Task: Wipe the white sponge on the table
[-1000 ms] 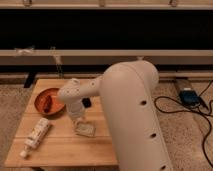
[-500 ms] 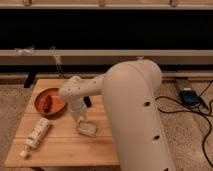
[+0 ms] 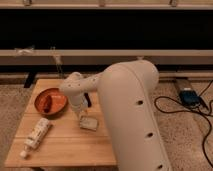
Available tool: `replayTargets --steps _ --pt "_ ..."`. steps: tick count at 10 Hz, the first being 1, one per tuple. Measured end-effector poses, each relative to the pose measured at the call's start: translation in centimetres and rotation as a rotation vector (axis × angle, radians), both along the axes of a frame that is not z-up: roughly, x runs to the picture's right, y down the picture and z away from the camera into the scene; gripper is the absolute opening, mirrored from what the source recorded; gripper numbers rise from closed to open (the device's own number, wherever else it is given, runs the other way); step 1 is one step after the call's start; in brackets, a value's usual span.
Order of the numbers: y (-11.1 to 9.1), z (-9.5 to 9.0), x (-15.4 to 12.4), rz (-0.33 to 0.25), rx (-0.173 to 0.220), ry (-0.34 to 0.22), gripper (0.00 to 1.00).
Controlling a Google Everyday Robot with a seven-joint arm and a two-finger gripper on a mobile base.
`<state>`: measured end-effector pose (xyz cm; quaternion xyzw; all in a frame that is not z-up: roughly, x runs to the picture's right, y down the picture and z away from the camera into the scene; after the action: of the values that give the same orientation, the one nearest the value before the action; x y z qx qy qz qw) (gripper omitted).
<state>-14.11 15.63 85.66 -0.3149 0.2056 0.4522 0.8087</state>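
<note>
The white sponge (image 3: pixel 89 123) lies flat on the light wooden table (image 3: pixel 65 147), near its middle. My gripper (image 3: pixel 82 116) hangs from the wrist at the end of the big white arm and sits at the sponge's upper left edge, touching or almost touching it. The arm covers the table's right side.
A red-orange bowl (image 3: pixel 50 101) with something dark in it stands at the back left. A white labelled bottle (image 3: pixel 36 135) lies at the front left. A small black device (image 3: pixel 88 98) stands behind the wrist. Cables and a blue box (image 3: pixel 190 96) lie on the floor at right.
The wrist has shifted slightly away from the front edge. The sponge has moved a little away from the front edge. The bowl and bottle have not moved.
</note>
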Motion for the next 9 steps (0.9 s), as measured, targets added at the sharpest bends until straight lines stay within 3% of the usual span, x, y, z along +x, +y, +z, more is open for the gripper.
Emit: replayTargets --steps 3,5,7,9 --pt "-2.7 0.8 -4.0 -0.024 0.044 -0.061 0.00" --pt "-4.0 0.4 -7.3 -0.041 0.066 -0.114 0.00" --pt "-3.1 -1.1 -9.4 -0.038 0.055 -0.166 0.00" --pt "-1.1 -3.2 -12.3 -0.036 0.020 -0.240 0.00"
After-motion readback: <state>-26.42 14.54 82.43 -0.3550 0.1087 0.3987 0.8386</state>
